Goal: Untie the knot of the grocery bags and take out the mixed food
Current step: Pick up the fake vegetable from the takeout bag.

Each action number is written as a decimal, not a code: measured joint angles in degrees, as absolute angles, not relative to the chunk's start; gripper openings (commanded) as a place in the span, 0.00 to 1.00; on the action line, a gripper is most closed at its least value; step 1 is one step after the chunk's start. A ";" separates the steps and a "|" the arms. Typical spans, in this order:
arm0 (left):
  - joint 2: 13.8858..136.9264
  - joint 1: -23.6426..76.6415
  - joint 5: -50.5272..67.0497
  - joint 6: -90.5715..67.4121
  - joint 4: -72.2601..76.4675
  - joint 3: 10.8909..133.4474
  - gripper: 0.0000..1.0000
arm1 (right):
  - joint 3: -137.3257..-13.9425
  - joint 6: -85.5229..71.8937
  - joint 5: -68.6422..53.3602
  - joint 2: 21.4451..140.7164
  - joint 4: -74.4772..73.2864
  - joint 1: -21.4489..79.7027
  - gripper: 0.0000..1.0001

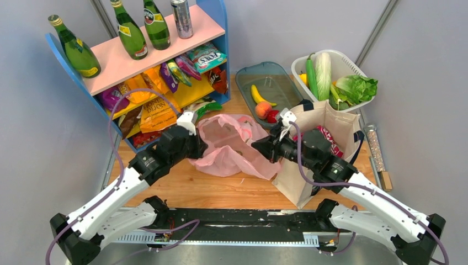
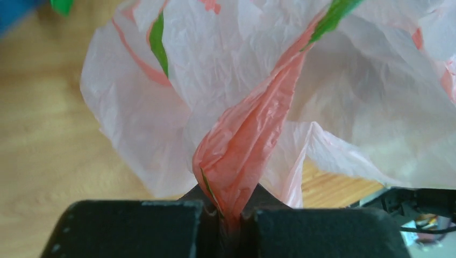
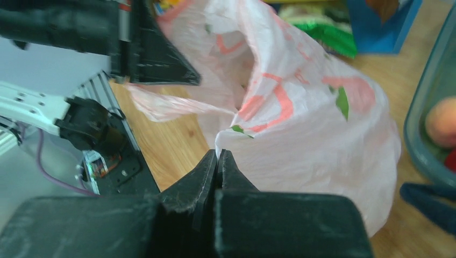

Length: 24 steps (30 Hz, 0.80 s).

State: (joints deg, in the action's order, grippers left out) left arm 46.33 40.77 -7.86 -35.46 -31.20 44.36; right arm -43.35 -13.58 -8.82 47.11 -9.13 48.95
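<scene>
Fingers (image 2: 134, 228), two pairs, tight on one pink bag (image 1: 229, 146), perhaps its handles (image 2: 242, 150).

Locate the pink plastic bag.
The pink bag lies at the centre of the top view, pinched between the left claw and the right claw, just left of the canvas tote.

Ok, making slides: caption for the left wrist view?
Left gripper, jaws shut on a twisted strip of the pink plastic bag, over the wooden table.

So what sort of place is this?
Likely a staged lab mock-up of a grocery corner: blue shelf of snack packets and green bottles, white basket of vegetables, plain grey walls.
</scene>
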 measured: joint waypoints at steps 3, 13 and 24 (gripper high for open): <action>51.94 40.36 -7.33 -27.22 -28.82 51.33 0.00 | -46.92 -12.78 -10.15 46.26 -8.62 48.95 0.00; 59.81 30.17 3.77 -5.28 -32.75 68.40 0.00 | -46.44 -13.91 -13.45 45.74 -3.64 54.08 0.00; 62.00 29.15 7.27 -0.25 -42.72 59.92 0.00 | -38.57 -18.35 1.06 41.67 -15.81 56.60 0.72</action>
State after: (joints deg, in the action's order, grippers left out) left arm 62.00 29.15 7.27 -0.25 -42.72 59.92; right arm -38.57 -18.35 1.06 41.67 -15.81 56.60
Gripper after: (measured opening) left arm 0.007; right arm 0.592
